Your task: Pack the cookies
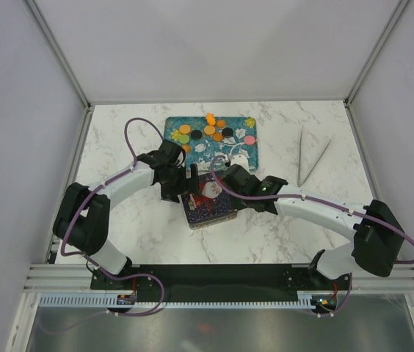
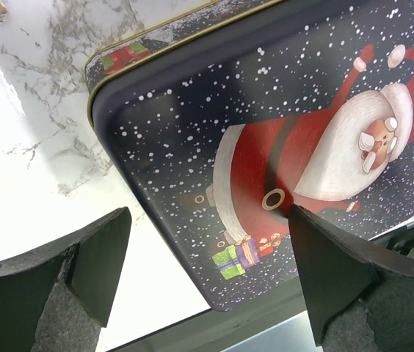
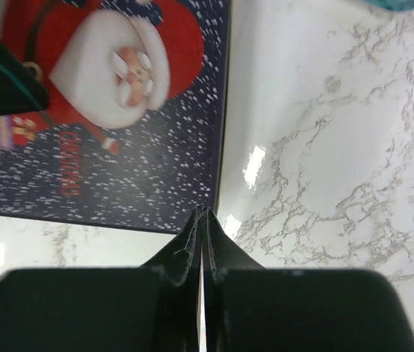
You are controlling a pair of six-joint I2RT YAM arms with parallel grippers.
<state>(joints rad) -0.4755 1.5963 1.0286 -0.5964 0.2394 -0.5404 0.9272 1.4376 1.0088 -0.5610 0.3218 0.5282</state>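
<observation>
The cookies, small round discs in orange, green, black, pink and yellow, lie on a teal floral tray at the back of the table. In front of the tray sits a dark tin with a Santa picture on its lid. My left gripper stands open over the tin's left end, one finger on either side of its corner, holding nothing. My right gripper is shut and empty, its tips at the tin's edge by the marble.
Metal tweezers lie on the marble at the right. A white part of the right gripper shows at the tray's near right corner. Grey walls close in the table on three sides.
</observation>
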